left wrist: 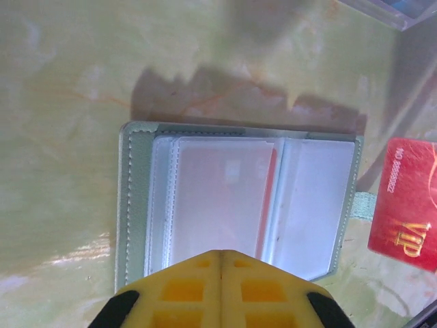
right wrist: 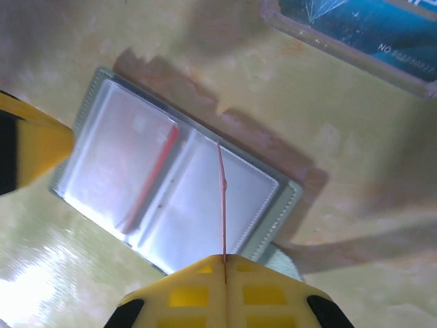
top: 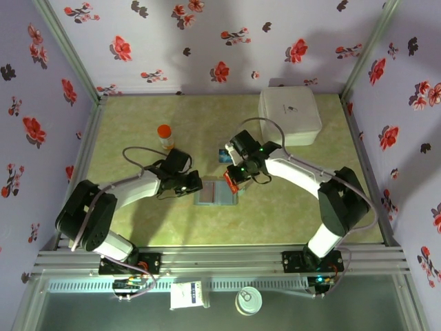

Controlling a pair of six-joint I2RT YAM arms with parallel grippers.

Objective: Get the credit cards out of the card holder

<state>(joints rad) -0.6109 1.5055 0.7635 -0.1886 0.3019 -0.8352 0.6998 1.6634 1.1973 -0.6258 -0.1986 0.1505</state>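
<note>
Pinching a red card [right wrist: 222, 198] edge-on in the right gripper [right wrist: 224, 260], just above the open card holder [right wrist: 171, 184] lying flat beneath its fingertips. Holding the left gripper [left wrist: 220, 254], fingers pressed together, over the holder's near edge. Farther ahead of the right gripper, a teal card [right wrist: 355, 27].

The card holder [left wrist: 131, 205] looks like soft matt faux leather with a stitched edge, and the sleeves [left wrist: 225, 198] inside are clear glossy plastic that glares white under the light. The red credit card [left wrist: 404, 205] is smooth shiny plastic with metallic gold print, and the table [left wrist: 61, 82] has a slick marbled top with a wet-looking sheen. The left gripper [left wrist: 220, 254] is just matt yellow moulded plastic.
</note>
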